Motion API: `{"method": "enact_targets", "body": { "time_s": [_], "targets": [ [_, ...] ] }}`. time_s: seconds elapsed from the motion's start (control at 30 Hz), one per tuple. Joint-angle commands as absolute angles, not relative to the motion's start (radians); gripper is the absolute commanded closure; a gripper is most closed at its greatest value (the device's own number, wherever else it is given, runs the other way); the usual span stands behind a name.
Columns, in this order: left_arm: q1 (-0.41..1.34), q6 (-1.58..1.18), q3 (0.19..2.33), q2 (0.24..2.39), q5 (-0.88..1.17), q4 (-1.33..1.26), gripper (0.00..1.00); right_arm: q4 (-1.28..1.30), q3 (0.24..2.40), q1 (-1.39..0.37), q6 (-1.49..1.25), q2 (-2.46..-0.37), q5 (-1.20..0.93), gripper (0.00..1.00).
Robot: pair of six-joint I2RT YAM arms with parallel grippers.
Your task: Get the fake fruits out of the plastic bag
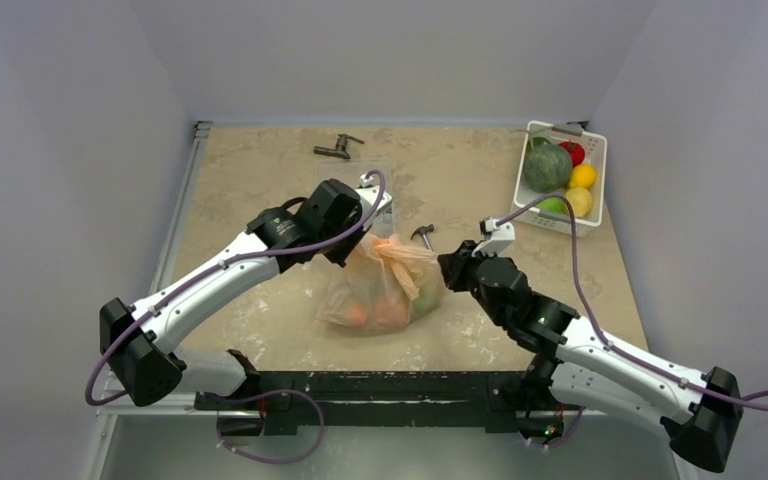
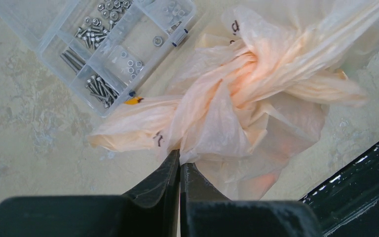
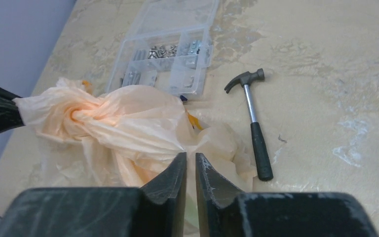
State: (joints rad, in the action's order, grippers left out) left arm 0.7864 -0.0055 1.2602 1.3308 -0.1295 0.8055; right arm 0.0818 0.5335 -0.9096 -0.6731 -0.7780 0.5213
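While the left gripper (image 2: 180, 165) is clenched on a twisted fold of the bag (image 1: 380, 285) at mid-frame in the top view, the right gripper (image 3: 191, 159) has its jaws pressed nearly together at the bag's right side. I cannot tell whether it has caught any film. The fruits (image 1: 357, 313) lie inside, showing orange and green through the lower part. The knot (image 3: 79, 114) looks tight, so the right gripper probably needs a sure pinch near it. Pull low and sideways, away from the hammer (image 3: 254, 128) and the box of screws (image 2: 103, 44).
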Motion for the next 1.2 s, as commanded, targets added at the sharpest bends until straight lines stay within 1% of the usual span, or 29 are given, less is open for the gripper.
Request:
{"method": "enact_targets", "body": {
  "time_s": [0.0, 0.03, 0.07, 0.17, 0.2, 0.33, 0.43, 0.6, 0.7, 0.73, 0.77, 0.8, 0.83, 0.9, 0.93, 1.0, 1.03, 1.17],
  "targets": [
    [0.775, 0.027, 1.255, 1.32, -0.118, 0.774, 1.0, 0.015, 0.639, -0.903, -0.374, -0.791, 0.401, 0.79],
    [0.775, 0.024, 1.259, 1.324, -0.119, 0.777, 1.0, 0.006, 0.658, -0.903, -0.324, -0.808, 0.354, 0.71],
    [0.775, 0.022, 1.262, 1.33, -0.12, 0.785, 1.0, -0.02, 0.675, -0.906, -0.267, -0.834, 0.312, 0.66],
    [0.775, 0.012, 1.26, 1.325, -0.12, 0.784, 1.0, -0.01, 0.741, -0.93, -0.206, -0.918, 0.297, 0.59],
    [0.775, 0.012, 1.258, 1.324, -0.12, 0.779, 1.0, -0.01, 0.759, -0.938, -0.182, -0.939, 0.294, 0.54],
    [0.775, 0.01, 1.258, 1.329, -0.12, 0.778, 1.0, -0.056, 0.778, -0.967, -0.116, -1.018, 0.3, 0.43],
    [0.775, 0.009, 1.258, 1.328, -0.117, 0.776, 1.0, -0.064, 0.81, -0.988, -0.096, -1.087, 0.33, 0.38],
    [0.775, 0.009, 1.255, 1.334, -0.121, 0.773, 1.0, -0.098, 0.815, -0.992, -0.108, -1.151, 0.394, 0.39],
    [0.775, 0.008, 1.259, 1.336, -0.115, 0.771, 1.0, -0.095, 0.815, -0.993, -0.208, -1.163, 0.504, 0.42],
    [0.775, 0.009, 1.259, 1.335, -0.117, 0.77, 1.0, -0.115, 0.801, -0.993, -0.253, -1.161, 0.538, 0.5],
    [0.775, 0.008, 1.258, 1.335, -0.12, 0.772, 1.0, -0.145, 0.78, -0.992, -0.314, -1.155, 0.556, 0.67],
    [0.775, 0.008, 1.258, 1.333, -0.126, 0.774, 1.0, -0.166, 0.751, -0.99, -0.428, -1.148, 0.61, 0.91],
    [0.774, 0.009, 1.258, 1.333, -0.136, 0.773, 1.0, -0.16, 0.723, -0.99, -0.557, -1.137, 0.671, 1.0],
    [0.77, 0.008, 1.253, 1.326, -0.137, 0.765, 1.0, -0.138, 0.644, -0.989, -0.833, -1.076, 0.74, 1.0],
    [0.764, 0.009, 1.249, 1.321, -0.13, 0.758, 1.0, -0.193, 0.586, -0.989, -0.896, -1.039, 0.724, 1.0],
    [0.758, 0.009, 1.239, 1.315, -0.122, 0.753, 1.0, -0.381, 0.463, -0.988, -0.916, -0.984, 0.666, 1.0],
    [0.758, 0.008, 1.237, 1.311, -0.12, 0.754, 1.0, -0.426, 0.428, -0.988, -0.923, -0.967, 0.651, 1.0],
    [0.757, 0.009, 1.242, 1.298, -0.119, 0.756, 1.0, -0.38, 0.417, -0.983, -0.915, -0.897, 0.66, 1.0]
  ]
}}
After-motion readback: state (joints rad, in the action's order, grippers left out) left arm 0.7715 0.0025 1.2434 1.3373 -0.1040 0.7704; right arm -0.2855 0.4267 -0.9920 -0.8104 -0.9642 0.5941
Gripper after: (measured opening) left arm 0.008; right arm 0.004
